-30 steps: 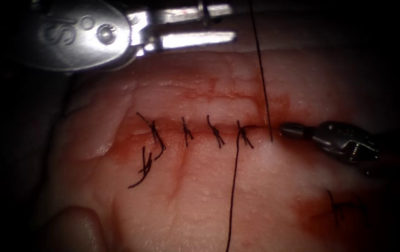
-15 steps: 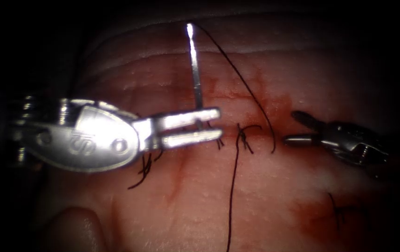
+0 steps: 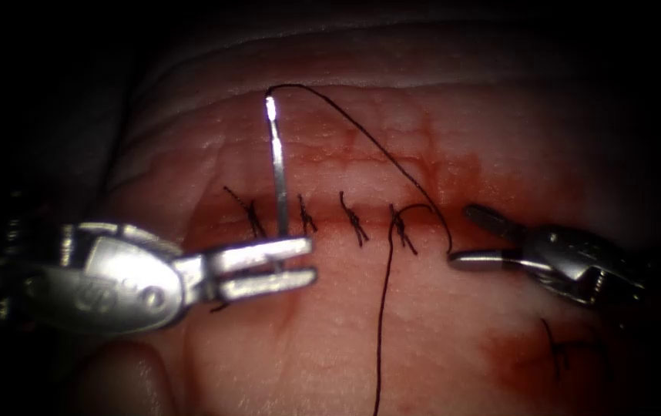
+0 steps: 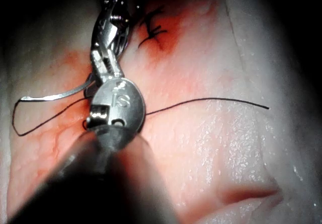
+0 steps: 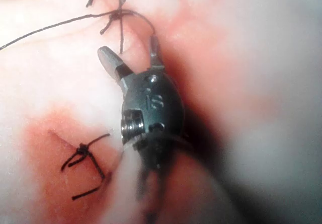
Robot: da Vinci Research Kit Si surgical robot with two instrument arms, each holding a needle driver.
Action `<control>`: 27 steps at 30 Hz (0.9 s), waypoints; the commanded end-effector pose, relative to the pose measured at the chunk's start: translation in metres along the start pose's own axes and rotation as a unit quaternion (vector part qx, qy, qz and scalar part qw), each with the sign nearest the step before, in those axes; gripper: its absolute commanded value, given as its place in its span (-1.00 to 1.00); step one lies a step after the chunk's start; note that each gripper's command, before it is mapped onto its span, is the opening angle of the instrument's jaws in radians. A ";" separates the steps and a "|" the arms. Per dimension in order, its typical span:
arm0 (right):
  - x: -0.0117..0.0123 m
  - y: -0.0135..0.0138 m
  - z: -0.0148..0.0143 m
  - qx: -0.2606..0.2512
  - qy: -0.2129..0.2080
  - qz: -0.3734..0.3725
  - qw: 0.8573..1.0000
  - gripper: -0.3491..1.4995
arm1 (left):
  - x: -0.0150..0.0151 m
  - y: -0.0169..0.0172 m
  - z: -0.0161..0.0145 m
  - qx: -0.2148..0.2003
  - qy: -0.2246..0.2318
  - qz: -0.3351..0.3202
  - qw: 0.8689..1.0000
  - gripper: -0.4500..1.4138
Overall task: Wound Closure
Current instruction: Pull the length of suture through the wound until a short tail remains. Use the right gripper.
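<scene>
Steel needle stands nearly upright in the left-centre of the endoscope frame, its long axis running top to bottom, thread end up. My left hand is clamped on its lower part; the needle is clear of the tissue. One dark thread arcs from the needle's top down to the right end of the cut, entering the tissue beside my right hand, whose two jaws are spread apart and hold nothing. Four knotted stitches cross the cut in a row; a fifth knot sits at lower right on a patch of red fluid. One long tail hangs down from the rightmost knot. The tissue is pale, moist, pebbled.
</scene>
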 end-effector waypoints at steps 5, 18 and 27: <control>-0.0006 -0.0011 0.0013 0.009 0.000 0.012 1.000 0.38 | -0.0006 0.0010 0.0006 0.002 -0.002 0.001 1.000 -1.00; -0.0014 -0.0012 0.0017 0.003 -0.009 0.026 1.000 -1.00 | -0.0003 0.0015 -0.0005 0.001 -0.006 0.002 1.000 -1.00; 0.0001 -0.0051 0.0001 0.008 -0.013 0.037 0.999 -1.00 | -0.0010 0.0032 -0.0020 0.001 -0.013 0.000 1.000 -1.00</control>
